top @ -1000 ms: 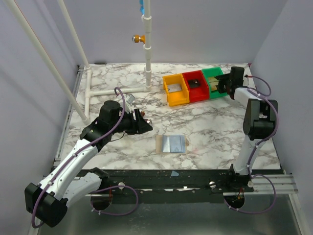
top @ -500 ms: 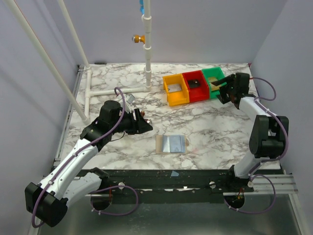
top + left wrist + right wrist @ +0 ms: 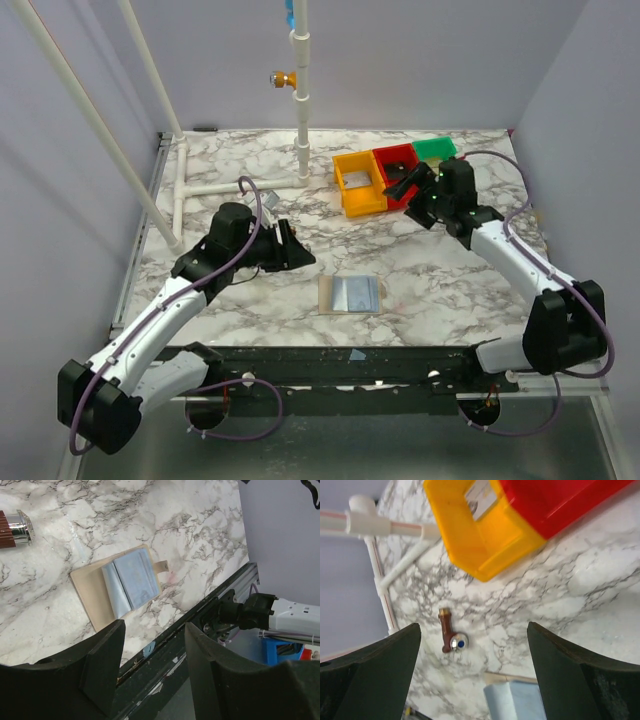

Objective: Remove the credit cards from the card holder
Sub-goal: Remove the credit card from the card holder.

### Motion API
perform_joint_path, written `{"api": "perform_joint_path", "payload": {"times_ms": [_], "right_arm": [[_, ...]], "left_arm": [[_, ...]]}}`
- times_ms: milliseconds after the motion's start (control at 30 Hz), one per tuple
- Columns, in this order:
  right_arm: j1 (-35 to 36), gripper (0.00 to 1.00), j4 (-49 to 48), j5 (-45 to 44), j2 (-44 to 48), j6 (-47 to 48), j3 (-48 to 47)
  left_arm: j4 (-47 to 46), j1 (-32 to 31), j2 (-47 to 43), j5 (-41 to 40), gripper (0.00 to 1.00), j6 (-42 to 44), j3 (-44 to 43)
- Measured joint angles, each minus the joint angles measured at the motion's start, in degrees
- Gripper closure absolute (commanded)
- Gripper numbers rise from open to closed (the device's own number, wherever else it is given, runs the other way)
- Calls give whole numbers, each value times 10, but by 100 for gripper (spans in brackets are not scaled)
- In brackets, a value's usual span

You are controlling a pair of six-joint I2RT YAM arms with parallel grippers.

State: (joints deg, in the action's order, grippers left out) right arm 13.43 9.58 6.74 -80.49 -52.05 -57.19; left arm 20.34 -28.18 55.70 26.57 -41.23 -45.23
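The card holder [image 3: 350, 294] lies open and flat on the marble near the front edge, tan with grey-blue sleeves; it also shows in the left wrist view [image 3: 120, 587] and at the bottom of the right wrist view [image 3: 520, 700]. No credit cards show apart from it with certainty. My left gripper [image 3: 298, 252] hovers left of the holder, open and empty [image 3: 152, 665]. My right gripper [image 3: 410, 195] hangs just in front of the red bin [image 3: 398, 172], open wide with nothing between its fingers [image 3: 475, 670].
Yellow bin [image 3: 358, 180], red bin and green bin [image 3: 434, 150] stand in a row at the back right; the yellow one [image 3: 480, 535] holds a pale flat item. A small brown and chrome fitting [image 3: 450, 636] lies on the marble. White pipe frame [image 3: 301, 100] stands at the back.
My right arm has swung from the green bin leftward and nearer, to in front of the red bin, and its jaws have opened wider. The left arm barely shifted.
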Motion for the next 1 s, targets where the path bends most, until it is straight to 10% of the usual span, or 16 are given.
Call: {"api": "perform_joint_path", "payload": {"times_ms": [567, 1000], "right_arm": [[219, 6, 99, -72, 64, 58, 51], [241, 6, 99, -65, 69, 66, 126]], "left_arm": [[-42, -25, 60, -9, 47, -18, 15], [-105, -134, 201, -35, 48, -59, 1]]}}
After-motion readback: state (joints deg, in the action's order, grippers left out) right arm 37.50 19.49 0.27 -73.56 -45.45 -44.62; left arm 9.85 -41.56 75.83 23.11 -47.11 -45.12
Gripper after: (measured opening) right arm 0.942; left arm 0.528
